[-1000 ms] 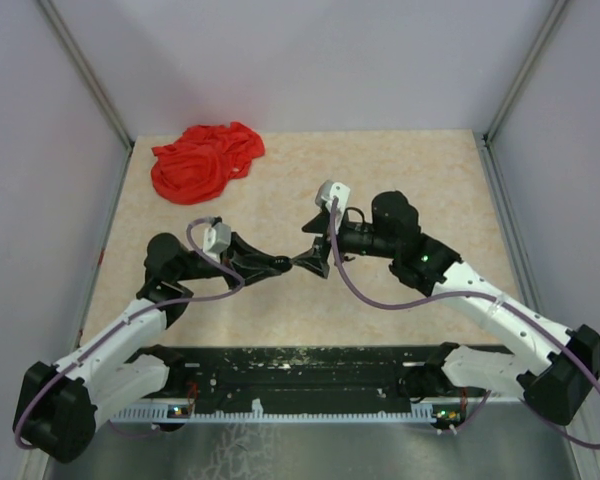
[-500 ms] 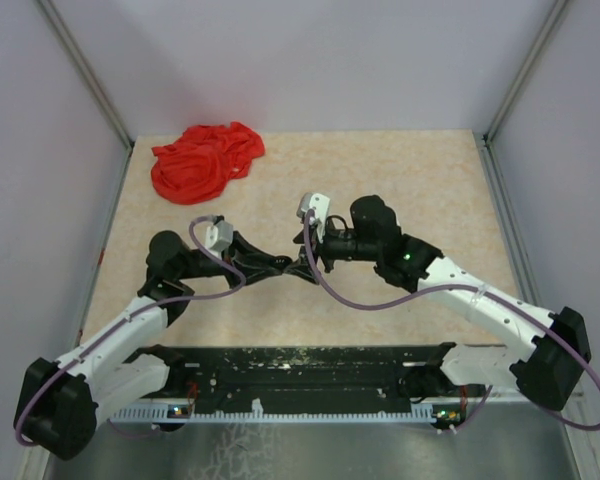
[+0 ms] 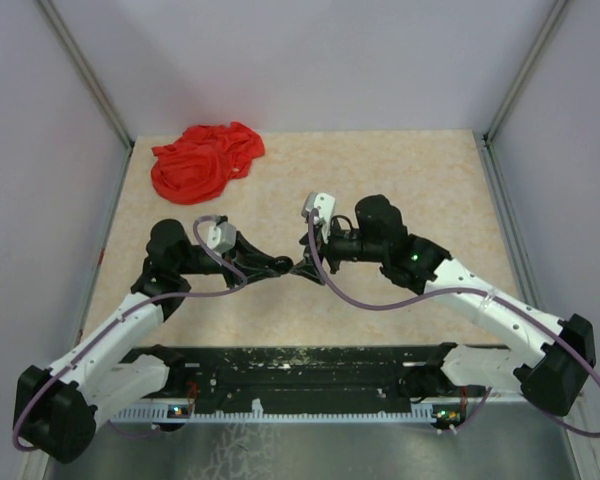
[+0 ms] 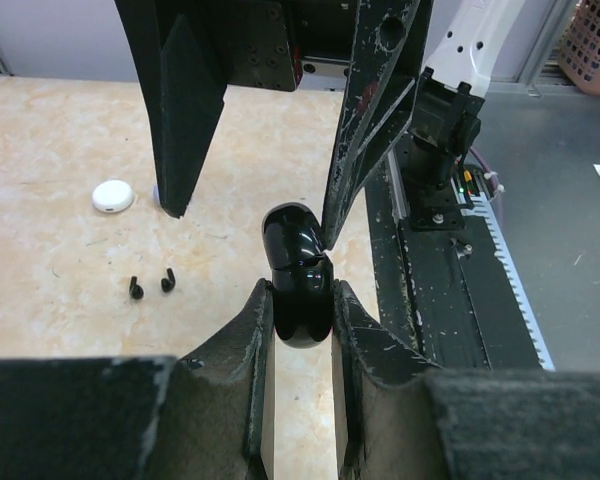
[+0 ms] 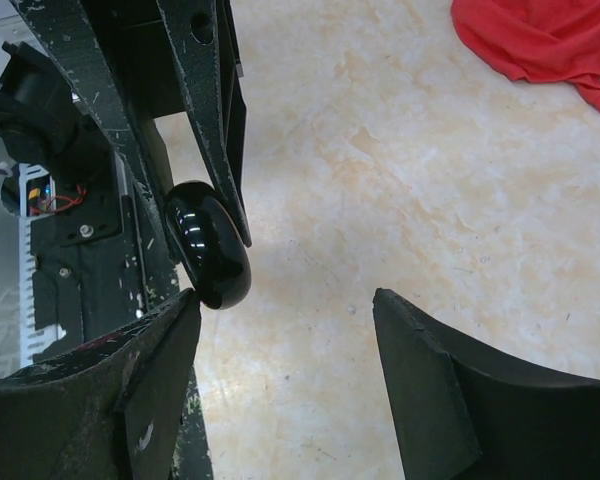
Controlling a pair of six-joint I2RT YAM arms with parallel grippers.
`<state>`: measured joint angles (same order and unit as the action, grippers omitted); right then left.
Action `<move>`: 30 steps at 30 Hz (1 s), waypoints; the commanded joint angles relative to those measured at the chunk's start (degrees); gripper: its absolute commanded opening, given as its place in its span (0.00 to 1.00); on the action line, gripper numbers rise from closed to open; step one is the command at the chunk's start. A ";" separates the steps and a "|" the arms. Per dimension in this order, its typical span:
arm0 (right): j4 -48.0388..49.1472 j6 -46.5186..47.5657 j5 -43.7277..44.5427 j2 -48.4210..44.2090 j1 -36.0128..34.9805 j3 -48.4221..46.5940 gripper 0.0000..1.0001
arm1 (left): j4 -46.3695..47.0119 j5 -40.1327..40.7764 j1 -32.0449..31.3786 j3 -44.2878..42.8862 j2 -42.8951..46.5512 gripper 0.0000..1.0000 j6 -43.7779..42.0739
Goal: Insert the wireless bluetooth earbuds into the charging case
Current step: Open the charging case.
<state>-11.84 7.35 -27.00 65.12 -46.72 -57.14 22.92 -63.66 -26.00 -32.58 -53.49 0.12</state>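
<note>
My left gripper is shut on a glossy black charging case and holds it above the table. The case also shows in the right wrist view and the top view. My right gripper is open, and its left finger sits against the case. In the top view the two grippers meet tip to tip, the left and the right. Two tiny black earbuds lie on the table, apart from both grippers. A white round case lies beyond them.
A crumpled red cloth lies at the far left of the table, also seen in the right wrist view. The black base rail runs along the near edge. Grey walls enclose the table.
My right arm has come down slightly, keeping its open gripper at the case in my left gripper. My left arm has shifted only slightly and keeps hold of the case.
</note>
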 commanded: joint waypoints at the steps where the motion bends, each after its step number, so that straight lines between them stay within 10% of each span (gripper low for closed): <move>1: 2.51 -1.14 2.27 -2.30 1.18 -3.42 0.69 | -4.75 -3.96 -0.12 -1.93 -0.23 0.01 -2.80; 30: 5.94 -7.10 6.47 -2.78 5.18 -2.09 0.69 | -5.16 -4.40 -0.18 -1.96 -0.20 0.01 -3.37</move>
<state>-11.97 0.38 -25.82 64.49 -43.68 -57.14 19.97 -63.59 -25.87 -33.63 -53.84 -2.87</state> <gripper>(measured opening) 0.690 0.269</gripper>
